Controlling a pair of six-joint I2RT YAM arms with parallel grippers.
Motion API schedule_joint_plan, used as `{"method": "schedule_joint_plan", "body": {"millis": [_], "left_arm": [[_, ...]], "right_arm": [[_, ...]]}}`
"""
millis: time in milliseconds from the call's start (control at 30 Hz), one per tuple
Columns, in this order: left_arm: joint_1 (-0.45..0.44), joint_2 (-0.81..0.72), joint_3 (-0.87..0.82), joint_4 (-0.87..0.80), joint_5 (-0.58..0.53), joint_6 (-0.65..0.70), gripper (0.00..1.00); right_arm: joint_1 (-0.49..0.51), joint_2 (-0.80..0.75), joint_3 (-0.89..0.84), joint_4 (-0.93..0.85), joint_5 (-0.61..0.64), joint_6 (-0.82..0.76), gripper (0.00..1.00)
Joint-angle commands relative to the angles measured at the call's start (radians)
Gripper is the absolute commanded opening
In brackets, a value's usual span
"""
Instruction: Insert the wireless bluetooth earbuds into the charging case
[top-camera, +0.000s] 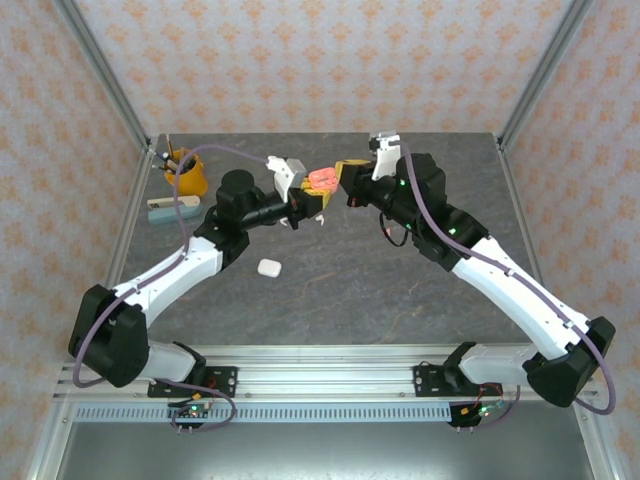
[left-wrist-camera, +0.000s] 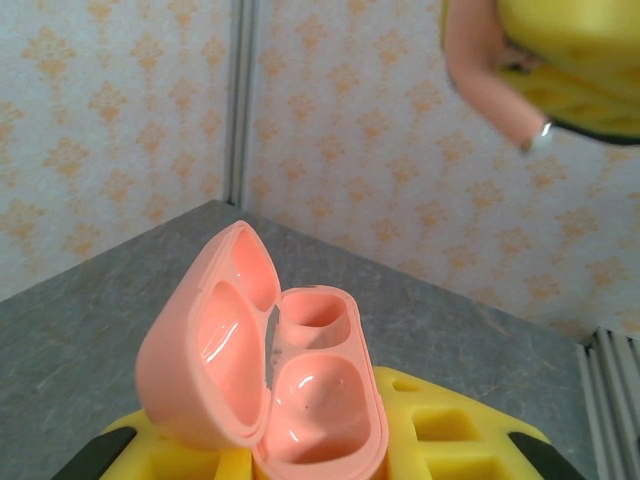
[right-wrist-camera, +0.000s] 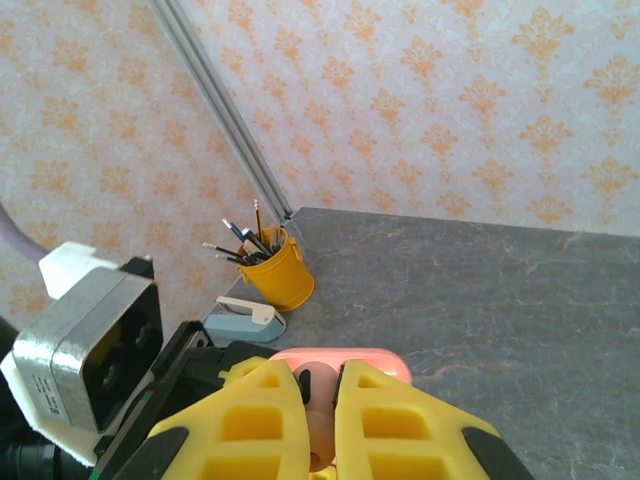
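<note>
The salmon charging case (left-wrist-camera: 300, 400) is held up above the table with its lid (left-wrist-camera: 200, 340) swung open to the left and both wells bare. My left gripper (top-camera: 313, 196) is shut on the case (top-camera: 322, 180) from below, its yellow fingers (left-wrist-camera: 450, 440) showing under it. My right gripper (top-camera: 350, 177) sits just right of the case. It is shut on a salmon-orange earbud (right-wrist-camera: 328, 405), whose stem (left-wrist-camera: 490, 85) with a silver tip hangs above and to the right of the case. From the right wrist, the case rim (right-wrist-camera: 385, 358) lies directly beyond the pinched earbud.
A closed white case (top-camera: 268, 267) lies on the grey table (top-camera: 400, 270) in front of the left arm. A yellow pencil bucket (top-camera: 188, 176) and a light blue and white stapler-like thing (top-camera: 172, 210) stand at the back left. Frame posts rise at the back corners.
</note>
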Motion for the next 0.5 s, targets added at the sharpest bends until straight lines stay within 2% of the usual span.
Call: {"method": "schedule_joint_plan", "body": {"millis": [0,200,467], "left_arm": [[-0.009,0.005,0.069,0.023,0.089,-0.02,0.0],[-0.014,0.015,0.109,0.006,0.126,-0.015,0.0],[-0.022,0.016,0.125,-0.012,0.14,-0.003,0.0]], "right_arm": [[0.027,0.005,0.033,0.057,0.04,-0.071,0.1],[0.074,0.036,0.043,0.071,0.102,-0.123,0.09],[0.082,0.053,0.043,0.077,0.144,-0.133,0.07]]}}
